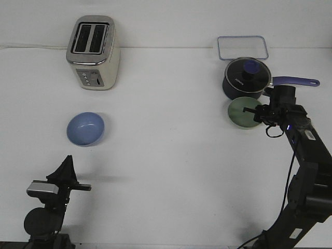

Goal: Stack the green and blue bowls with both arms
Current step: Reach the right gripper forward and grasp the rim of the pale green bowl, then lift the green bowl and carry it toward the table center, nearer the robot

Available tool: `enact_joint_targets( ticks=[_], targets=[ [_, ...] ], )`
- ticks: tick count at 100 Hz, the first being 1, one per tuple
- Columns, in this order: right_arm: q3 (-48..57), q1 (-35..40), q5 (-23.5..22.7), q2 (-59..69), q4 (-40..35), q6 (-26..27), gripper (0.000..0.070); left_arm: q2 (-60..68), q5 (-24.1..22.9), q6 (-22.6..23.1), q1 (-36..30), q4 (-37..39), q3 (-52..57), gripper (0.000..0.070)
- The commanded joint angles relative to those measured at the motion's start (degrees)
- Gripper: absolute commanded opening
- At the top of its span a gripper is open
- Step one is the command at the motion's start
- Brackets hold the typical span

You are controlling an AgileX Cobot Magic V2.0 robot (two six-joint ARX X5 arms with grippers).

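Note:
The pale green bowl (240, 112) sits upright on the white table at the right, just in front of the dark saucepan. My right gripper (255, 113) is at the bowl's right rim, its fingers over the edge; I cannot tell whether they are closed on the rim. The light blue bowl (85, 128) sits upright at the left, in front of the toaster. My left gripper (67, 160) is raised near the front left edge, well short of the blue bowl, its fingers tapering together to a point and holding nothing.
A cream toaster (94, 52) stands at the back left. A dark blue lidded saucepan (246, 78) with a long handle touches or nearly touches the green bowl's far side. A clear rectangular container (243, 47) lies behind the saucepan.

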Motion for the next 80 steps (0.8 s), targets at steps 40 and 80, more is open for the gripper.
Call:
enact_joint_targets(
  ticks=[40, 80],
  targets=[
    [0.6, -1.3, -10.9, -19.9, -7.0, -0.2, 0.0, 0.0, 0.1, 0.0, 0.0, 0.7, -1.1, 0.0015],
    [-9.3, 14.2, -13.7, -36.2, -12.1, -0.3, 0.0, 0.0, 0.1, 0.0, 0.0, 0.7, -1.1, 0.0015]
  ],
)
